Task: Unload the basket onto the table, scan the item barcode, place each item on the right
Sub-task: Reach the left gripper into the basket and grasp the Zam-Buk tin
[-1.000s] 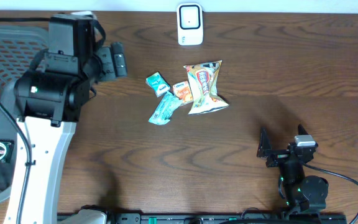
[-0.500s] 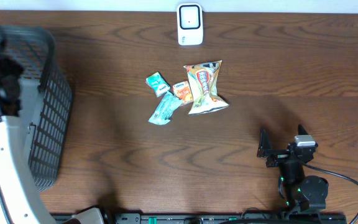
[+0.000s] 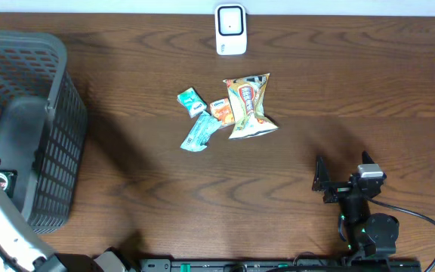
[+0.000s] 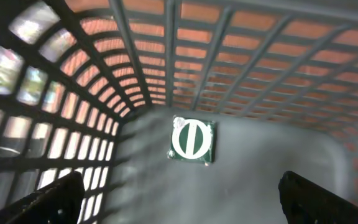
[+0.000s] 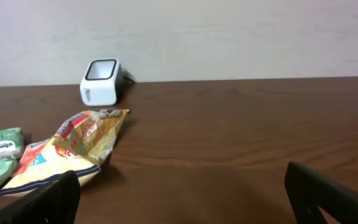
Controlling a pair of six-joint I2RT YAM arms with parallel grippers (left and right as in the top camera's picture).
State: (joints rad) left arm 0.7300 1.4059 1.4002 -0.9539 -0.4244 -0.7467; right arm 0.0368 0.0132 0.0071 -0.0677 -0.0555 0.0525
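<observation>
Swung off the tabletop within the last second: left arm [image 3: 2, 234], now at the grey mesh basket [image 3: 59, 113] on the left edge.

Overhead: dark wood-grain table [image 3: 368, 75], with a pale wall strip beyond. White scanner [image 3: 231, 29] at far centre. Yellow snack bag [image 3: 249, 106] mid-table, long axis running far-to-near, slightly tilted. Small packets [image 3: 201, 121] just left of it. Right gripper [image 3: 343, 165] near the front edge, fingers spread, empty.

Left wrist: left gripper [image 4: 179, 199] spread wide inside the basket, above a green-and-white packet [image 4: 192, 140].

Right wrist: bag lying flat, one end toward the scanner.
</observation>
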